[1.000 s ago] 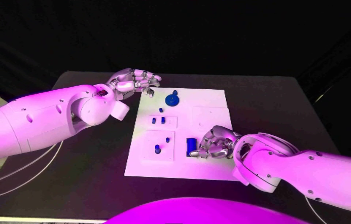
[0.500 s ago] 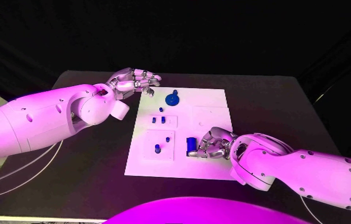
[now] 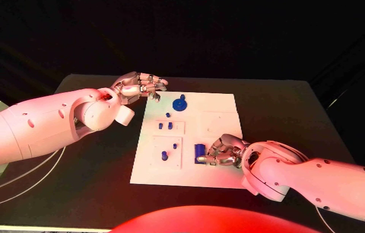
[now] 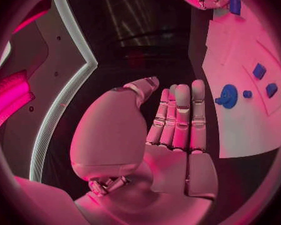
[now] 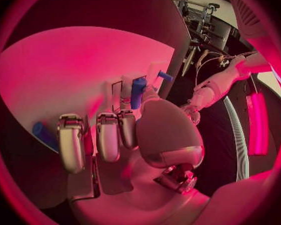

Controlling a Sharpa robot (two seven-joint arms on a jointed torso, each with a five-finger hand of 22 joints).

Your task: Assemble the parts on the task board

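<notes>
The white task board (image 3: 217, 114) lies in the middle of the table. On its near half stands a dark blue cylinder (image 3: 199, 151), which my right hand (image 3: 222, 152) touches only with the thumb; the other fingers are curled in. The right wrist view shows the cylinder (image 5: 138, 92) rising just past the fingertips (image 5: 124, 127). A round blue part (image 3: 179, 104) sits near the far edge, and several small blue parts (image 3: 165, 125) stand in the left pockets. My left hand (image 3: 140, 85) hovers at the board's far left corner with straight fingers (image 4: 180, 116), holding nothing.
The black table (image 3: 91, 154) surrounds the board with free room on both sides. Another small blue piece (image 5: 43, 135) lies beside the curled fingers of my right hand. My left forearm (image 3: 53, 122) lies across the table's left side.
My right hand has kept almost still at the blue cylinder, which stays in place. The left hand has barely moved.
</notes>
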